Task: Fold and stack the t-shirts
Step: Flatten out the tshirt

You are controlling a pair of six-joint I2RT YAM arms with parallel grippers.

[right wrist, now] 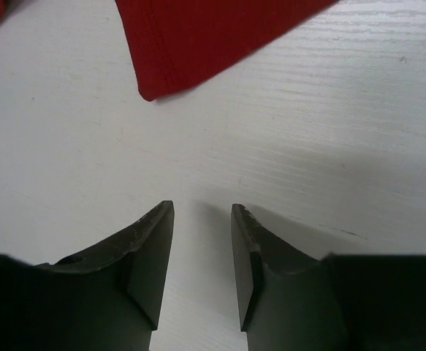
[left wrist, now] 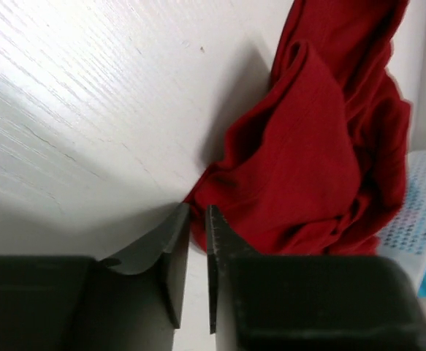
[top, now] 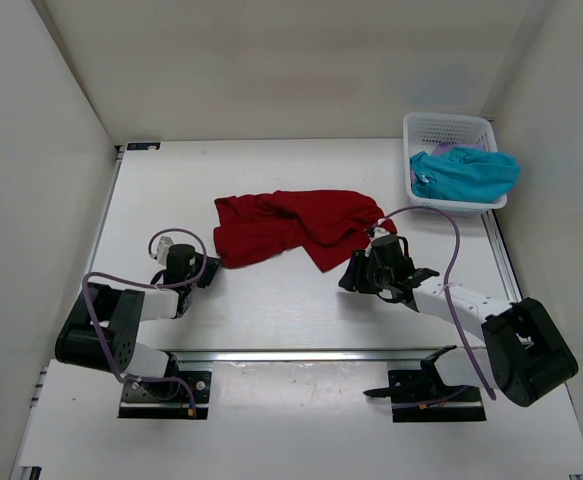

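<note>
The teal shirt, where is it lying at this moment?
In the top view, the teal shirt lies in the white basket at the table's far right corner, spilling over its rim, right of the red shirt.

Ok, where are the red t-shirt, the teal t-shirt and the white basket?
red t-shirt [top: 291, 225]: top view, middle of the cloth.
teal t-shirt [top: 466, 175]: top view, bunched middle.
white basket [top: 449, 127]: top view, far wall.

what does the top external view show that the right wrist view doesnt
Only top external: a white plastic mesh basket holding a teal blue cloth t-shirt. Only right wrist: the right gripper close up, open with nothing between its fingers, just short of a stitched hem corner. Both: the deep red cloth t-shirt on the white table.
</note>
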